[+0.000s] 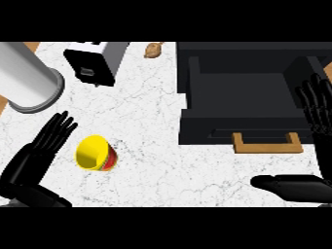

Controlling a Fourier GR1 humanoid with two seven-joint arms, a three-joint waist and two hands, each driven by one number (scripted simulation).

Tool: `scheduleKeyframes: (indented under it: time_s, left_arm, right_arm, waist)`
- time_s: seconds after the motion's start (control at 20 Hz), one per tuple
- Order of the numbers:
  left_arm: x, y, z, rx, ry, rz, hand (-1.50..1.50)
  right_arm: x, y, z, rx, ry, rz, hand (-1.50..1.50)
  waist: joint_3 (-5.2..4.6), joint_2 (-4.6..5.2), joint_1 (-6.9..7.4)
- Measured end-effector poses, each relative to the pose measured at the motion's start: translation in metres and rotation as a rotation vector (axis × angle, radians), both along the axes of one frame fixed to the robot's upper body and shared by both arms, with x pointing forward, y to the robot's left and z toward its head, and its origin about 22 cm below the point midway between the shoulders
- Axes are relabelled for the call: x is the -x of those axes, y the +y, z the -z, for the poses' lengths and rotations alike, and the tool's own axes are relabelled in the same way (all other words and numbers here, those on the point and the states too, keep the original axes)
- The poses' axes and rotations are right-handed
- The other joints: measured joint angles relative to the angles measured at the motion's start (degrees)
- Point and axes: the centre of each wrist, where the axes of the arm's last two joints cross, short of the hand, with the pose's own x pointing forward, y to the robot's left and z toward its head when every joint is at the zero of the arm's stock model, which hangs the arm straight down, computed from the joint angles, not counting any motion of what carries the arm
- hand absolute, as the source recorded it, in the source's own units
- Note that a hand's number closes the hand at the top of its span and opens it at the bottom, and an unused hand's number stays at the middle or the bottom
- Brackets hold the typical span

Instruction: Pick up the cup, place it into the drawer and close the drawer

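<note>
Sideways, yellow cup (95, 153) with red base.

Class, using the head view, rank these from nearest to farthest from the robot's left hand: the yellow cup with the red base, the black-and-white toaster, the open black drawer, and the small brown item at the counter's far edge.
From the left hand:
1. Yellow cup with the red base, just right of the fingers.
2. Black-and-white toaster, farther back on the counter.
3. Open black drawer, across on the right.
4. Small brown item, at the far edge.
</note>
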Motion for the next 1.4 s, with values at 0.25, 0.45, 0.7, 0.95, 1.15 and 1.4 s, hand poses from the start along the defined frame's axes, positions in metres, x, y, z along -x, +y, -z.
scheduleKeyframes:
  time_s: [0.25, 0.45, 0.7, 0.95, 1.15, 1.4]
  left_arm:
    - [-0.011, 0.008, 0.033, -0.047, 0.037, -0.04, -1.5]
    - [-0.015, 0.024, 0.061, -0.062, 0.062, -0.06, -1.5]
    - [-0.01, 0.026, 0.093, -0.067, 0.091, -0.099, -1.5]
    - [-0.017, 0.034, 0.107, -0.079, 0.106, -0.131, -1.5]
    - [-0.02, 0.029, 0.118, -0.092, 0.107, -0.146, -1.5]
    - [-0.026, 0.024, 0.122, -0.108, 0.096, -0.147, -1.5]
  right_arm:
    - [-0.008, -0.004, 0.0, -0.001, 0.001, -0.011, -1.5]
    - [-0.006, -0.006, 0.002, -0.002, 0.007, -0.014, -1.5]
    - [-0.004, -0.006, 0.001, -0.006, -0.001, -0.008, -1.5]
    - [-0.001, -0.007, 0.003, -0.003, -0.001, -0.016, -1.5]
    - [-0.006, -0.003, 0.003, -0.003, -0.001, -0.023, -1.5]
    - [-0.009, -0.005, 0.005, 0.0, 0.001, -0.031, -1.5]
  waist:
    - [0.0, 0.04, -0.03]
    - [-0.02, 0.06, -0.21]
    - [-0.03, 0.04, -0.18]
    - [-0.04, 0.09, -0.37]
    - [-0.09, 0.21, -0.58]
    - [-0.13, 0.29, -0.76]
